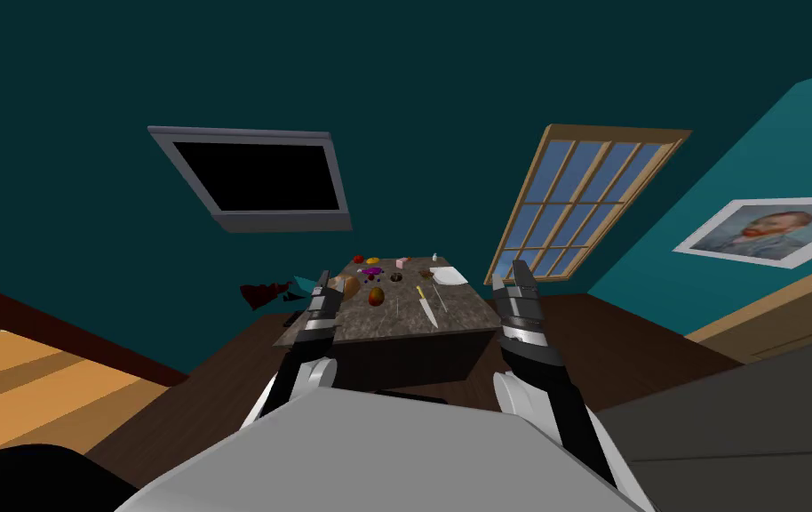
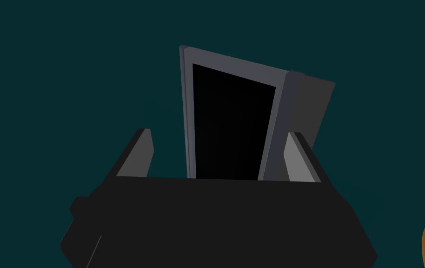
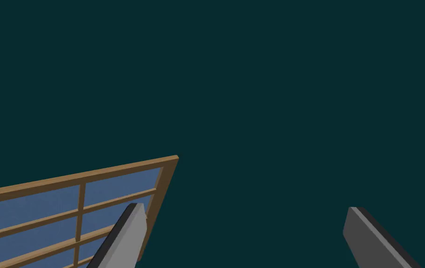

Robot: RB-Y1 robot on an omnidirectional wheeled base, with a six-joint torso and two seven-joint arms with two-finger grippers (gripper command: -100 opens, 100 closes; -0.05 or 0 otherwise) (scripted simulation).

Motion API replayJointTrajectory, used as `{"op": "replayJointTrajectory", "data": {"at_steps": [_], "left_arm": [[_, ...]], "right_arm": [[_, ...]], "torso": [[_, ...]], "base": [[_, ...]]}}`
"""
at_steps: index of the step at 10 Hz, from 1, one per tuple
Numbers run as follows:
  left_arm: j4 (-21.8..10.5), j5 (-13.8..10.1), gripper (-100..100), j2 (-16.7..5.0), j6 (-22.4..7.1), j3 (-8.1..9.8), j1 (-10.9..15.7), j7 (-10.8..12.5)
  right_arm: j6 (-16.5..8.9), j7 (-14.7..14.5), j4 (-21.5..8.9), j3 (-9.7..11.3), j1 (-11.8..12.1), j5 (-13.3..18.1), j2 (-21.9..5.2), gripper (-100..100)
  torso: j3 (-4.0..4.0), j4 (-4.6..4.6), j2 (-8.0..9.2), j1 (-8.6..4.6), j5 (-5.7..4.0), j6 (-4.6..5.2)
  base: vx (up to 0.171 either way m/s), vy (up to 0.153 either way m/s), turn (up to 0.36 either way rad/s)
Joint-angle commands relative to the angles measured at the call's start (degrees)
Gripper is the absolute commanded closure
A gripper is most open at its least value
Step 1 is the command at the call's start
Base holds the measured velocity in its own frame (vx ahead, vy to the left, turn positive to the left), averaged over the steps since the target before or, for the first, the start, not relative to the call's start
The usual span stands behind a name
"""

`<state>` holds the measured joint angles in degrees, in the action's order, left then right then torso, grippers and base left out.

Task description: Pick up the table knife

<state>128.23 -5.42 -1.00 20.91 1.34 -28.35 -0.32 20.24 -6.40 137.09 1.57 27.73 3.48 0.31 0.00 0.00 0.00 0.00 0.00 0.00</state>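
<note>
Left gripper (image 1: 322,289), right gripper (image 1: 520,271) raised upright, fingers (image 3: 123,237) apart, table knife (image 1: 426,305) on the table

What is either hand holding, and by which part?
Nothing. The left hand and right hand are both open and empty; the table knife lies on the table.

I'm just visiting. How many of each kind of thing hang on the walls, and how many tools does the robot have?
screen: 1
window: 1
portrait: 1
tools, the left tool and the right tool: 2
Total: 5
</note>
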Motion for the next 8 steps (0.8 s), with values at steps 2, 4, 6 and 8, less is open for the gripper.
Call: {"op": "replayJointTrajectory", "data": {"at_steps": [2, 4, 6, 8], "left_arm": [[-1.47, -1.29, -100, -3.62, -1.99, 1.09, 2.52, -2.22], [-3.04, -2.61, -100, -5.77, -4.08, 2.09, 4.91, -4.51], [-5.04, -4.24, -100, -7.85, -6.77, 3.29, 7.79, -7.42], [-7.4, -6.1, -100, -9.87, -9.63, 4.59, 10.81, -10.7]], "right_arm": [[0.0, 0.0, 0.0, 0.01, -0.01, 0.0, 0.0, 0], [0.0, 0.0, 0.0, 0.01, 0.0, 0.0, 0.01, 0], [0.0, 0.0, 0.0, 0.01, 0.0, 0.0, 0.01, 0], [0.0, 0.0, 0.0, 0.01, -0.01, 0.0, 0.01, 0]], "torso": [[0.01, 0.0, 0.02, -0.09, -0.02, 0.02], [0.02, 0.01, 0.04, -0.23, -0.05, 0.02], [0.01, 0.01, 0.02, -0.29, -0.07, 0.02], [0.03, 0.01, 0.05, -0.34, -0.08, 0.02]], "base": [[-0.015, -0.044, -0.111], [-0.014, -0.069, -0.108], [-0.01, -0.08, -0.132], [-0.02, -0.103, -0.157]]}}
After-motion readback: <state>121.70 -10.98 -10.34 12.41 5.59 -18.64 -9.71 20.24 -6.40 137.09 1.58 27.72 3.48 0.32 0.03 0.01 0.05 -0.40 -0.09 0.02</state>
